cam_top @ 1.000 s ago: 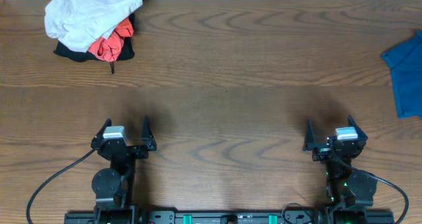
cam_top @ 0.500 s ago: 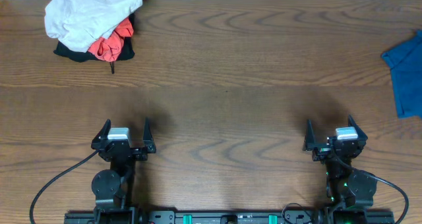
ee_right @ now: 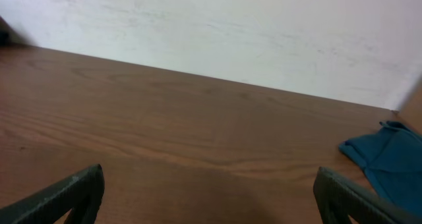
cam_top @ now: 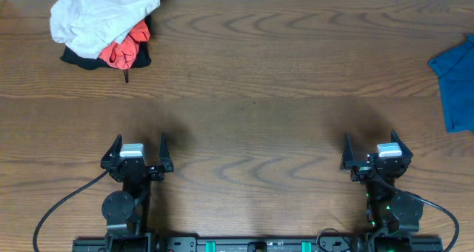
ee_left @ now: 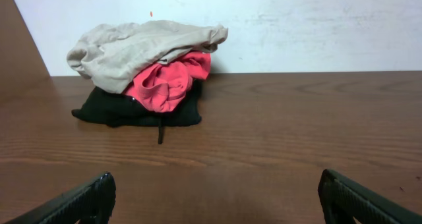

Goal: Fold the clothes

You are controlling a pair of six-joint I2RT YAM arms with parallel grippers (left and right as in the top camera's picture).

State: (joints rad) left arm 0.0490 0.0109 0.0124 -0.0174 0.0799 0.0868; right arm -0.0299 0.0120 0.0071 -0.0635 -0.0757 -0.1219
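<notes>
Spreading both jaws fully wide, the left gripper [cam_top: 140, 141] and the right gripper [cam_top: 370, 138] sit well above the near edge of the table [cam_top: 259, 74], one towards each side. Neither holds nor touches anything; bare wood lies between each pair of fingers. In the left wrist view the two dark fingertips [ee_left: 86, 201] show only at the bottom corners, with open table between them, and the right wrist view shows the same.

Counted: two grippers, one beige shirt [cam_top: 96, 18], one red garment [cam_top: 127, 50], one black garment [cam_top: 83, 58] and one blue cloth [cam_top: 453, 85].

The beige shirt lies crumpled at the far left corner of the table, against the white wall [ee_left: 297, 26], well apart from both grippers. It is draped on top of the red garment, which rests on the black garment at the bottom of the heap. Seen from overhead, the longer stretch of the bunched shirt runs roughly left to right, tilting slightly away towards the right. Collar, sleeves and hem cannot be told apart, so which way it points is unclear.

The blue cloth lies alone at the far right edge, partly out of view.
</notes>
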